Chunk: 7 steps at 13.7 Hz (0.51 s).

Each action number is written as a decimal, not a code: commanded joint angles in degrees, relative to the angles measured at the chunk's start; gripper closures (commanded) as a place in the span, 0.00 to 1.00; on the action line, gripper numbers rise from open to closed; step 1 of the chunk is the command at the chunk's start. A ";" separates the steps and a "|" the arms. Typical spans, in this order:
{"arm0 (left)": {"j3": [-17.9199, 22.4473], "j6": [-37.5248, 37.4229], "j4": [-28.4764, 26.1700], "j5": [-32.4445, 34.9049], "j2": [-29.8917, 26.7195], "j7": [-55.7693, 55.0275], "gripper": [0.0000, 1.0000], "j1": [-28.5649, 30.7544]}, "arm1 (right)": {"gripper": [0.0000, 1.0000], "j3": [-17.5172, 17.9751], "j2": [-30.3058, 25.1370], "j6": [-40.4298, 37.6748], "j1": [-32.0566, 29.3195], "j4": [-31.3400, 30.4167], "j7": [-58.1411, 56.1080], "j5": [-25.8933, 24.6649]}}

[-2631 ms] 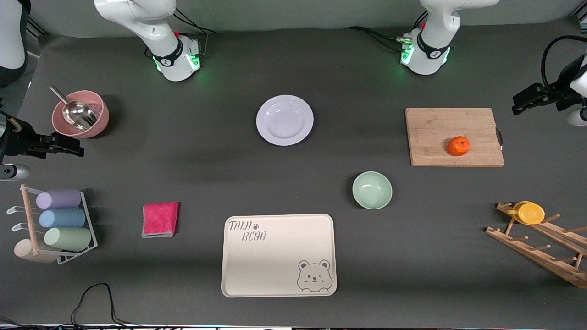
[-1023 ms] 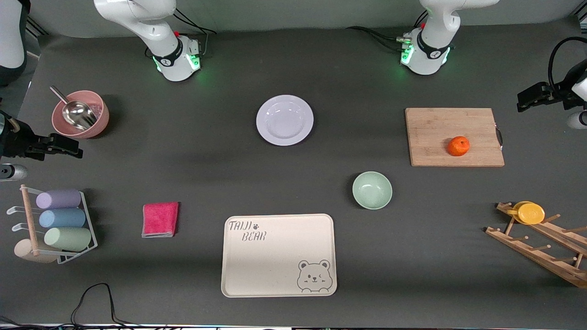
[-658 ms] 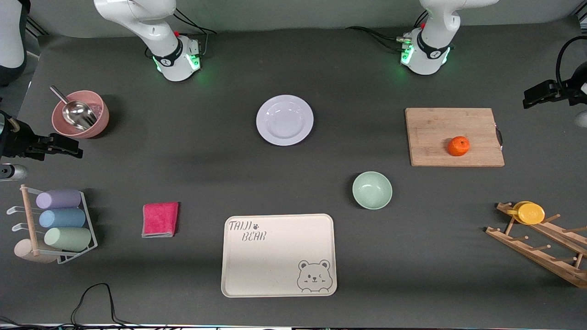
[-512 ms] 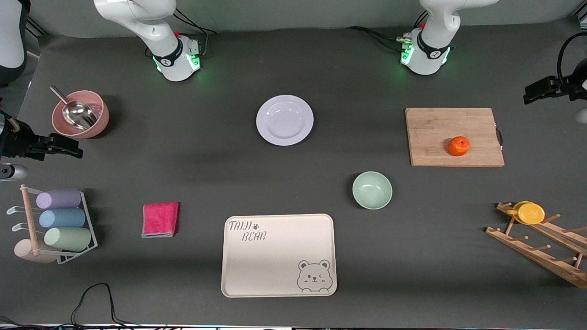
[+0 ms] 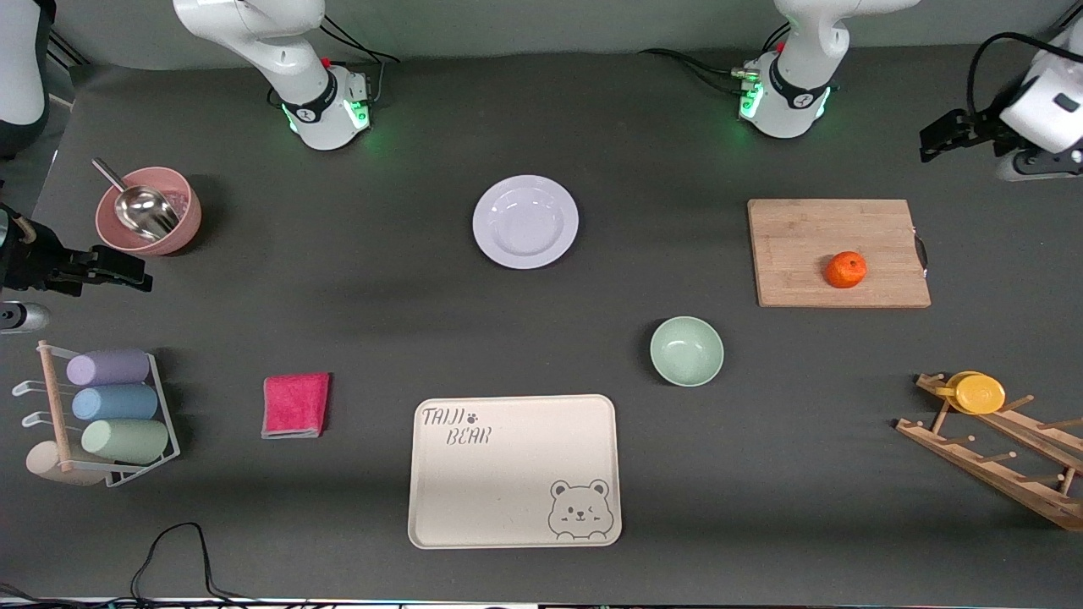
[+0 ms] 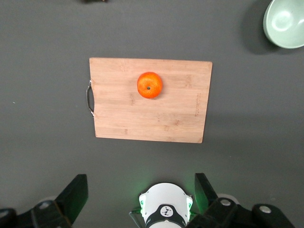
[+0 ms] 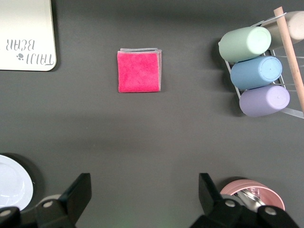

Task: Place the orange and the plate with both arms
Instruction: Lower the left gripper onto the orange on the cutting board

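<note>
Approach stage, nothing picked up yet: the orange [image 5: 845, 270] sits on the cutting board [image 5: 795, 254] toward the left arm's end; the plate [image 5: 525, 222] lies mid-tabletop, nearer the bases. Left hand [image 5: 935, 139] hangs wide open & empty past the board; right hand [image 5: 127, 271] waits, wide open, beside the pink bowl [image 5: 148, 211]. Next, likely: left hand drops over the orange.

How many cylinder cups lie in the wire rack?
4, side by side in the wire rack at the right arm's end: purple cup farthest from the front camera, then blue cup, green cup, beige cup nearest.
</note>
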 commanded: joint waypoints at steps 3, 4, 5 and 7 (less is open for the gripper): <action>-0.14 9.31 -9.51 -0.63 -2.38 -0.64 0.00 2.11 | 0.00 0.20 -1.61 -0.10 0.10 -1.11 -0.76 -0.74; -0.14 13.70 -12.75 -0.63 -2.21 -0.55 0.00 2.55 | 0.00 0.20 -3.00 -0.19 0.10 -2.32 -0.67 -0.74; -0.05 18.10 -15.74 -0.63 -1.94 -0.55 0.00 2.65 | 0.00 0.20 -5.62 0.42 0.10 -5.29 -0.50 -0.65; 0.12 24.97 -20.50 -0.63 -0.46 -0.55 0.00 3.87 | 0.00 0.29 -11.77 3.31 0.10 -12.67 -0.23 -0.65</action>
